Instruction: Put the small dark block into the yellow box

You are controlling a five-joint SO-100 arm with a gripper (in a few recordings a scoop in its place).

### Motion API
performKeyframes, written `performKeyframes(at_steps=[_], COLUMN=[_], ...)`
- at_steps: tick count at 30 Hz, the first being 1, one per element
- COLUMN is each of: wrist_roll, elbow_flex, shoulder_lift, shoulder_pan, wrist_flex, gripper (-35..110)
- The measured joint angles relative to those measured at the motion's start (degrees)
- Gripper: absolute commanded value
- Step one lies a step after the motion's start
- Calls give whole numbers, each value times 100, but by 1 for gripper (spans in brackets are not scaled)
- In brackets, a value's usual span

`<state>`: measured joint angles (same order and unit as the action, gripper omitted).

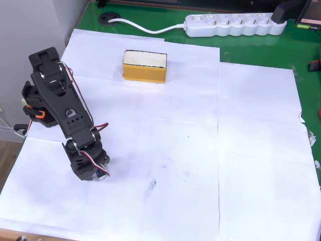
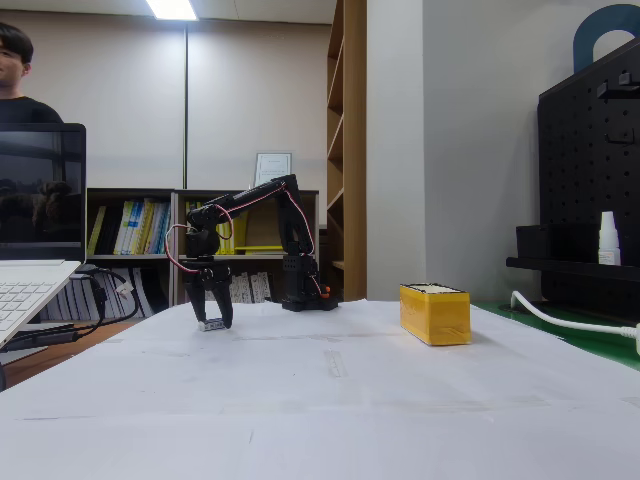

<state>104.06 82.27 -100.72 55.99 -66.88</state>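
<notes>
Claw (image 2: 211,322) down, gripping small dark block (image 2: 210,325)

An office: bookshelves (image 2: 130,228) of binders line the back wall, a laptop (image 2: 35,240) sits nearby, and a pegboard (image 2: 590,180) stands under ceiling lights.

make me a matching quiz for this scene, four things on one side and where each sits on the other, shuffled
Things:
1. block
2. box
3. power strip
4. laptop

Places:
A. on the green surface at the top of the overhead view
B. at the left edge of the fixed view
C. between the tips of the claw, low over the paper
D. on the white paper, apart from the arm

Pairs: 1-C, 2-D, 3-A, 4-B
</notes>
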Motion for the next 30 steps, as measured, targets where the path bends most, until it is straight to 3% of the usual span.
performKeyframes(at_steps=[8,20,25,30], wrist_roll=[-229,-492,-896,-1441], elbow_flex=[-132,-220,97,1811], shoulder_lift=[9,193,817,1266], shoulder_pan=[-105,-185,-281,-589], wrist_flex=[220,272,-932,-2821], gripper=[0,0,0,0])
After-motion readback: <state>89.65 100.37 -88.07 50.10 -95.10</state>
